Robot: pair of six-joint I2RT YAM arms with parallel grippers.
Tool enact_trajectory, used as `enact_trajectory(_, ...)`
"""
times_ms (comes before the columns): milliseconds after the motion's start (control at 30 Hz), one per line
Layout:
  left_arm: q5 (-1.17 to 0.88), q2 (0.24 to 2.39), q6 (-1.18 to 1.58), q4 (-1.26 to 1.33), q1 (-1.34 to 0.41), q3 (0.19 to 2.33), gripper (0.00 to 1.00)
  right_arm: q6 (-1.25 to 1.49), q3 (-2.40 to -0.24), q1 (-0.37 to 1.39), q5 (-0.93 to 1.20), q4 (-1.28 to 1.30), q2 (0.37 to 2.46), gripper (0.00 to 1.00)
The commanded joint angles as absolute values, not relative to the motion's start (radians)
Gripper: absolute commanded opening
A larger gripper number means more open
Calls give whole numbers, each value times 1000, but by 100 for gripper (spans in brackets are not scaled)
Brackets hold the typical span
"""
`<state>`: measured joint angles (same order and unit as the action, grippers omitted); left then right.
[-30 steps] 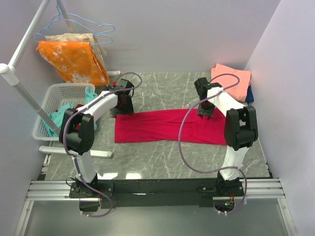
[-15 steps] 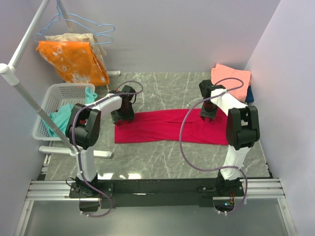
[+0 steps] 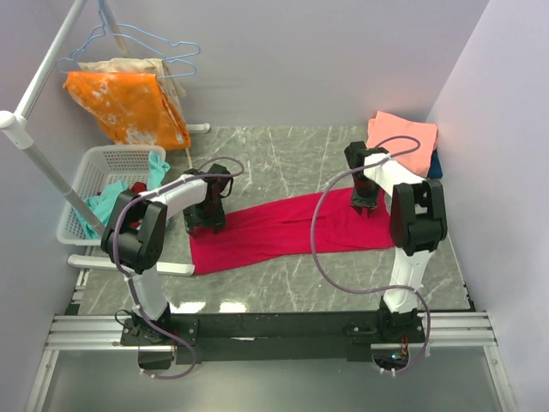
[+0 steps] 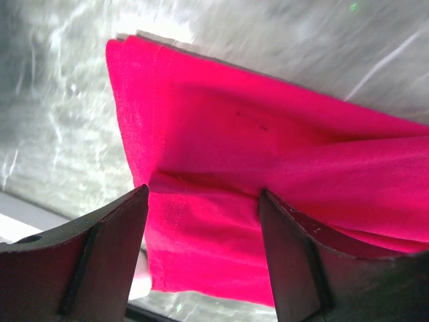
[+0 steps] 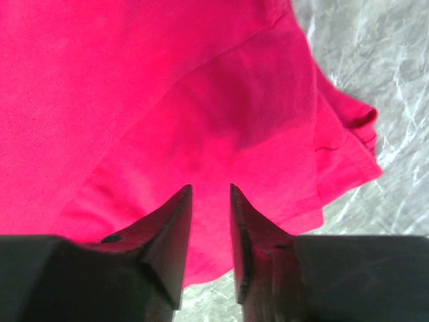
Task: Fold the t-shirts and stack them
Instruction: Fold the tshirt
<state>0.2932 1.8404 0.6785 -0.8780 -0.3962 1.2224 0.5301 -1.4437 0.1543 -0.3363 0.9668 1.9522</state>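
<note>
The crimson-red t-shirt (image 3: 292,227) lies folded into a long strip across the marble table, slanting from near left to far right. My left gripper (image 3: 206,225) is down on its left end. In the left wrist view its jaws (image 4: 203,191) stand wide open, with a ridge of the red t-shirt (image 4: 234,134) between the fingers. My right gripper (image 3: 364,206) is over the right end. Its fingertips (image 5: 210,186) are a narrow gap apart, against the red t-shirt (image 5: 134,80). A salmon-pink t-shirt (image 3: 403,137) lies folded at the far right on a dark blue one (image 3: 436,165).
A white basket (image 3: 86,163) with teal cloth (image 3: 103,206) stands at the left. An orange white-blotched cloth (image 3: 129,107) hangs on the white rack (image 3: 39,163) with blue hangers (image 3: 146,39) at the back left. Walls close in on the right and at the back.
The left gripper came toward the near edge and the shirt's left end swung that way with it, so the strip now slants. The right gripper's jaws narrowed a little.
</note>
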Motion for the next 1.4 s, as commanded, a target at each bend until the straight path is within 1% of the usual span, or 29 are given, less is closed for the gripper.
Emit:
enact_trajectory(0, 327, 1773, 681, -966, -411, 1193, 72, 511, -1534, 152, -356, 1029, 2042, 33)
enact_trajectory(100, 308, 1735, 669, -985, -422, 1190, 72, 505, -1592, 166, -327, 1035, 2098, 28)
enact_trajectory(300, 258, 1646, 660, -1003, -460, 1167, 72, 508, -1749, 195, -311, 1066, 2201, 27)
enact_trajectory(600, 308, 1632, 690, -1026, -474, 1187, 72, 497, -1988, 210, -279, 1100, 2341, 27)
enact_trajectory(733, 316, 1632, 699, -1046, -477, 1222, 72, 482, -2162, 210, -252, 1131, 2439, 26)
enact_trajectory(933, 328, 1606, 686, -1061, -483, 1249, 71, 460, -2281, 209, -170, 1095, 2506, 26)
enact_trajectory(1033, 304, 1583, 652, -1048, -488, 1253, 71, 443, -2280, 209, -72, 1025, 2507, 26)
enact_trajectory(1167, 226, 1548, 591, -1002, -492, 1243, 70, 422, -2230, 207, 95, 882, 2470, 26)
enact_trajectory(1200, 210, 1542, 577, -988, -492, 1241, 70, 416, -2232, 207, 163, 847, 2467, 27)
enact_trajectory(1300, 181, 1539, 548, -976, -494, 1253, 70, 414, -2290, 204, 256, 842, 2485, 30)
enact_trajectory(1367, 144, 1537, 523, -968, -492, 1261, 70, 408, -2371, 204, 311, 847, 2523, 31)
